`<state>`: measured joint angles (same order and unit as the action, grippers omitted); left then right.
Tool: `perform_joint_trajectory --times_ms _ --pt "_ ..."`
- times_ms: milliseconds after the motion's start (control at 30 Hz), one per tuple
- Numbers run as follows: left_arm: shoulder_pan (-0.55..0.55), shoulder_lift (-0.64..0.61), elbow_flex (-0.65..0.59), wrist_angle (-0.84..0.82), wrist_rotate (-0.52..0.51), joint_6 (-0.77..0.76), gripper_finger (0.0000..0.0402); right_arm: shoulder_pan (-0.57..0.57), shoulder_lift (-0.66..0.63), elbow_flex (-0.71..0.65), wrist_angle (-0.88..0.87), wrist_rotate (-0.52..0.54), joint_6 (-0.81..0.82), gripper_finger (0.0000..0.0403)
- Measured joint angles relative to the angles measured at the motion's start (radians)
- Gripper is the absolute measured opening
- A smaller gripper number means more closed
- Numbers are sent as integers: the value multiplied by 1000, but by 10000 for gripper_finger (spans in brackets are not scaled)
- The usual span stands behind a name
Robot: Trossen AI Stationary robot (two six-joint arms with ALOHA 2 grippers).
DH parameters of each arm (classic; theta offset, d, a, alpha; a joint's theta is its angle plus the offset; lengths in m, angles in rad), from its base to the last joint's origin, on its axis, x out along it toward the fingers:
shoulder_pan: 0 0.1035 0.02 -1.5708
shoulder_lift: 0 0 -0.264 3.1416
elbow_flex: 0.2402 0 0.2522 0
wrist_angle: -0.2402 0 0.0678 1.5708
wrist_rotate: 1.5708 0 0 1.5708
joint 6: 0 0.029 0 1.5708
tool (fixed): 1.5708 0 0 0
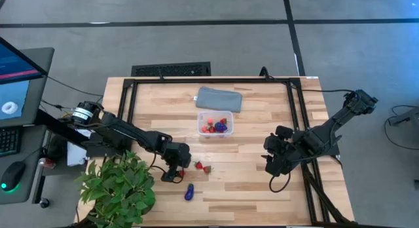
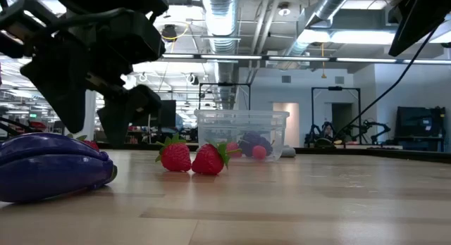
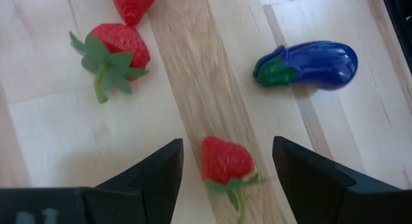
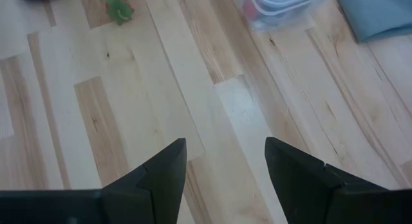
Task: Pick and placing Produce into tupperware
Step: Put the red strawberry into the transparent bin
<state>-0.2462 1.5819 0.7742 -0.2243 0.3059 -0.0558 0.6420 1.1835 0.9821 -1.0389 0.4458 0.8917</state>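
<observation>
Eggplant [image 2: 49, 166], dark blue-purple with a green cap, lies nearest the table's front edge, loose on the wood. Just behind it, left gripper [image 3: 225, 163] hangs low with fingers spread, a strawberry [image 3: 225, 161] on the table between the tips, not pinched. Two more strawberries [image 1: 202, 167] lie just beside that gripper toward the table's middle, touching or nearly touching each other. Leafy plant [image 1: 118, 189] sits at the front left corner, beside the left arm. Right gripper [image 1: 275, 164] hovers over bare wood on the right side, well apart from the fruit, fingers spread, nothing between them. Farther back, near the middle, tupperware [image 1: 215, 125] stands upright and open-topped, holding red strawberries, a pinkish bit and one purple piece. Grey-blue pad [image 1: 219, 99] lies flat just behind the tupperware. Beyond the table's left edge, a monitor [image 1: 16, 74] and a mouse [image 1: 13, 174] sit on a side desk.
</observation>
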Motion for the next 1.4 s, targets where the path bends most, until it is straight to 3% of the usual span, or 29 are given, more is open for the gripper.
perform_joint_trajectory --times_ms 1200,1400 --pt "0 44 -1 -30 1 5 229 0 0 0 4 0 1 235" --pt "0 44 -1 -31 1 11 213 0 0 0 4 0 1 235"
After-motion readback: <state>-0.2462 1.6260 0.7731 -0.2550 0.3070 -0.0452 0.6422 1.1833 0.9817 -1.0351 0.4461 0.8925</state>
